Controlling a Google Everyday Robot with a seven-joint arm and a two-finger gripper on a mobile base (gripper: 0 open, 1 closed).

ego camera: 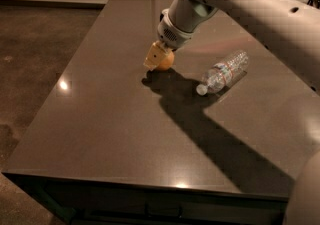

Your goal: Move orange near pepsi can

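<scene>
My gripper (158, 58) hangs from the arm over the middle of the dark table (100, 119), its pale yellow fingers (152, 57) pointing down. It is shut on the orange (166, 61), which shows just right of the fingers, at or just above the table top. The pepsi can is not in view; it may be hidden behind the arm.
A clear plastic water bottle (223, 72) lies on its side to the right of the orange, cap toward the front. The arm casts a long shadow (200, 119) across the table toward the front right. The table's left edge drops to the floor (35, 59).
</scene>
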